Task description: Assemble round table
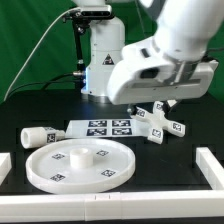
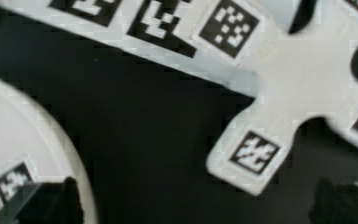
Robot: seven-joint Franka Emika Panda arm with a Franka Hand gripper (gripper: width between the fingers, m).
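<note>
Reaching down, the pincer [image 1: 167,101] hovers wide-spread above the cross-shaped base [image 1: 160,123].

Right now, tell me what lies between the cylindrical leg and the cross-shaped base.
The marker board lies between the cylindrical leg and the cross-shaped base, as the exterior view shows.

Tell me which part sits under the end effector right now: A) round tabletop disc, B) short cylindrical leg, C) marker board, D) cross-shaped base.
D: the open end effector hangs over the cross-shaped base at the exterior view's right, and the wrist view shows that base's tagged arms right below it.
</note>
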